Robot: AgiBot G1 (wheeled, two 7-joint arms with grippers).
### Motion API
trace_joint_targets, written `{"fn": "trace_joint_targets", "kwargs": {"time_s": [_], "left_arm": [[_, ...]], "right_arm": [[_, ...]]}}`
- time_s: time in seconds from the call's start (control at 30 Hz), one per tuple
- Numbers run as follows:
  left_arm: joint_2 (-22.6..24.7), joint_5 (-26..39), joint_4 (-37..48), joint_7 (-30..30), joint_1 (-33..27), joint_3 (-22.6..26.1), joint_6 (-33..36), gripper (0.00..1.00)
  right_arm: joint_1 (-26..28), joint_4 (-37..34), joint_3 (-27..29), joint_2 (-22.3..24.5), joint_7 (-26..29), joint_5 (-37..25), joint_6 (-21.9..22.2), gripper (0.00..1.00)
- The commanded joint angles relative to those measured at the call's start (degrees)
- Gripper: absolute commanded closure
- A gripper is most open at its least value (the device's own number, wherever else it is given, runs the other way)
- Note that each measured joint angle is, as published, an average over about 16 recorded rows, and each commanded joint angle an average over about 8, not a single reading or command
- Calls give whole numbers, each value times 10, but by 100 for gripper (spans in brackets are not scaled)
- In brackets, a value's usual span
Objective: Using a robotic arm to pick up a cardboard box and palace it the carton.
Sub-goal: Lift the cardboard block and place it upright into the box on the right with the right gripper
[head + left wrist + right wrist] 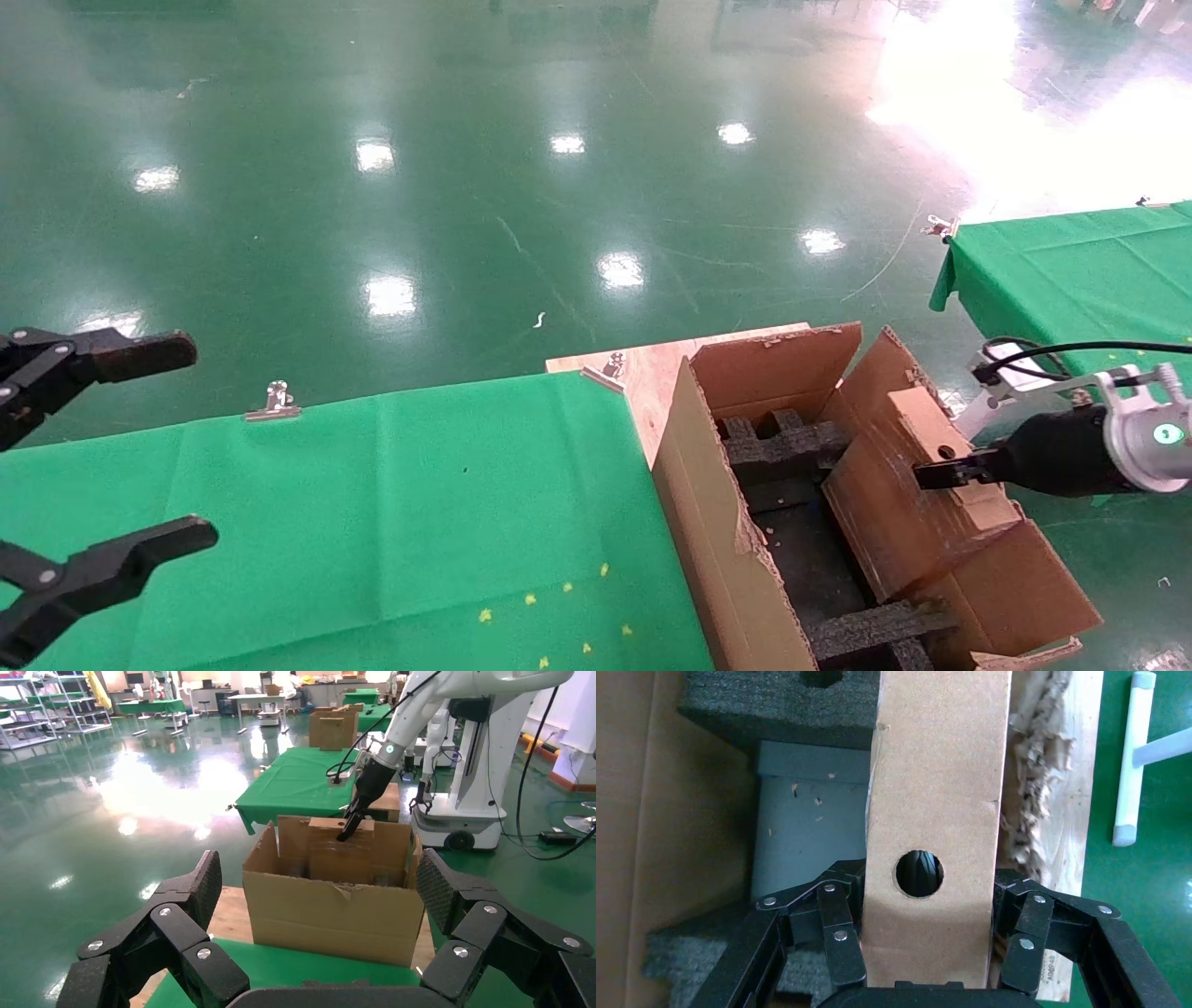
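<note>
The carton (717, 522) stands open beside the green table, with black foam inserts (782, 447) inside. The small cardboard box (922, 503) sits tilted inside the carton, against its right-hand side. My right gripper (941, 471) is shut on the box's upper end. In the right wrist view the fingers (838, 931) clamp both sides of the box (937, 797), which has a round hole. The left wrist view shows the white right arm (422, 713), the box (344, 850) and the carton (330, 917). My left gripper (177, 447) is open and empty over the table's left edge.
A green cloth table (372, 503) with metal clips (277, 401) lies left of the carton. A wooden board (643, 373) sticks out under the carton. A second green table (1071, 270) stands at the right. The floor beyond is shiny green.
</note>
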Motion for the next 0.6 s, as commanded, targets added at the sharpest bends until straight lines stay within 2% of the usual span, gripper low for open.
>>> {"fn": "trace_joint_targets", "kwargs": {"time_s": [0.03,0.6], "left_arm": [[0,0,0,0,0,0,0,0],[0,0,0,0,0,0,0,0]], "right_arm": [[-5,-10,-1,-10,-4,0,6,100],[-50,-113,2,-89,-51,21,27,100]]}}
